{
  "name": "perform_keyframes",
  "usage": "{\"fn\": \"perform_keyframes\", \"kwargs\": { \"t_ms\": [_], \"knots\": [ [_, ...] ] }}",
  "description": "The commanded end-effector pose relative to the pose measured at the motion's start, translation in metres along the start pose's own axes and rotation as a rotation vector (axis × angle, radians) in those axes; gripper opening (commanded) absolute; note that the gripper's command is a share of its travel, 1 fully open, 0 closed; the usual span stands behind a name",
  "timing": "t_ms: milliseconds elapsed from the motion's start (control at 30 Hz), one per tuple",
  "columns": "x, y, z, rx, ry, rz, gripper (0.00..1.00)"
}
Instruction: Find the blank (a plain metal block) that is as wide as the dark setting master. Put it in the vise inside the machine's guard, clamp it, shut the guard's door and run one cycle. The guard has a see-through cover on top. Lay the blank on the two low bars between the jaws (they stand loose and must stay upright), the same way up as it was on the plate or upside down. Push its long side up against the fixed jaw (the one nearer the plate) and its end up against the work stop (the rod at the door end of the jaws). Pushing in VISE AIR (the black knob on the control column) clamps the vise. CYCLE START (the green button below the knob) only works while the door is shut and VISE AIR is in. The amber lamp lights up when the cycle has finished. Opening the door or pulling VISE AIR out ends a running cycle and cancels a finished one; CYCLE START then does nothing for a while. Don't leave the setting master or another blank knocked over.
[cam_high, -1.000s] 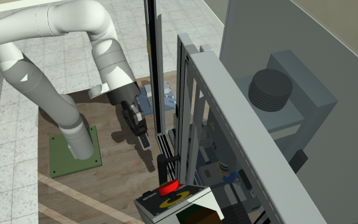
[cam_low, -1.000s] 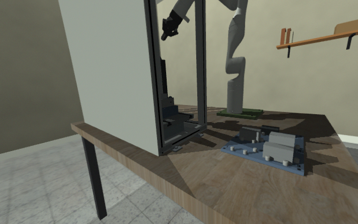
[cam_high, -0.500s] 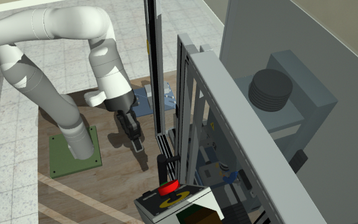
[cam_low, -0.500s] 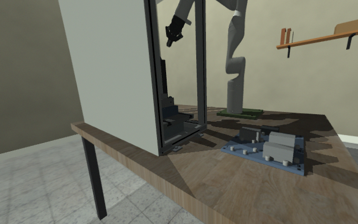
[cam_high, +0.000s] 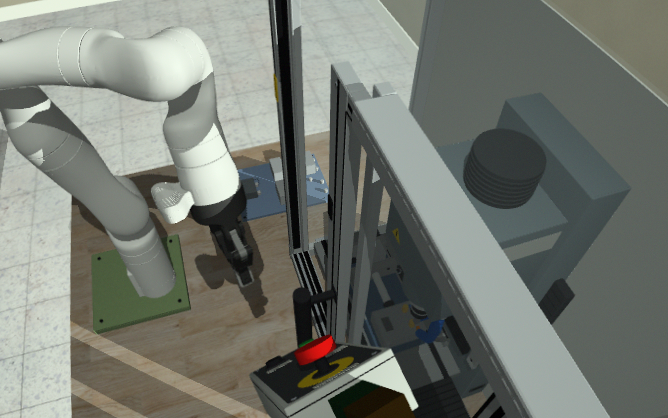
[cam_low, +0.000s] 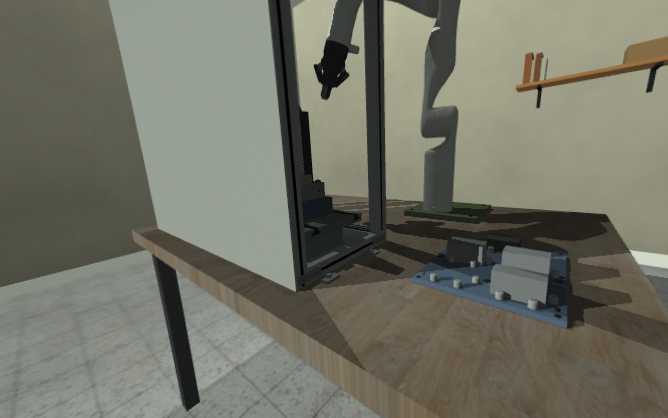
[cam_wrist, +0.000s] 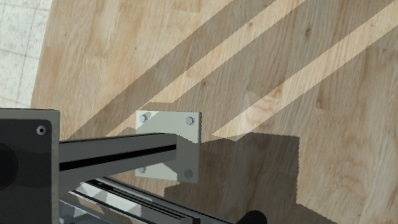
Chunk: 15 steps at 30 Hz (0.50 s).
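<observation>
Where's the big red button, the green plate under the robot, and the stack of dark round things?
Red button (cam_high: 315, 350): top view, its cap.
Green plate (cam_high: 107, 295) (cam_low: 470, 217): top and exterior views, its bare surface.
Dark stack (cam_high: 508, 152): top view, its top face.
</observation>
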<state>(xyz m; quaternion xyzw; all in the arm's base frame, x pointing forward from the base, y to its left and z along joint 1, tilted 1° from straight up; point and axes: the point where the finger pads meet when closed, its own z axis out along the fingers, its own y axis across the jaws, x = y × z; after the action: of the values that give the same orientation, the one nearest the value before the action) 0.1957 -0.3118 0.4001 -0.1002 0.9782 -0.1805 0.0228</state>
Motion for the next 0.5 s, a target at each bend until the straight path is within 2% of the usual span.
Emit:
{"fn": "perform_keyframes", "kwargs": {
  "t_ms": [0,67,233,467],
  "knots": [
    [-0.0016,0.0011,-0.0007,-0.005,0.002,-0.007,0.10],
    [-0.0016,0.0011,-0.0007,-0.005,0.002,-0.007,0.10],
    [-0.0007,0.0049,0.0016,-0.229,0.001,-0.007,0.10],
    [-0.0007,0.0049,0.0016,-0.229,0.001,-0.007,0.10]
  ]
}}
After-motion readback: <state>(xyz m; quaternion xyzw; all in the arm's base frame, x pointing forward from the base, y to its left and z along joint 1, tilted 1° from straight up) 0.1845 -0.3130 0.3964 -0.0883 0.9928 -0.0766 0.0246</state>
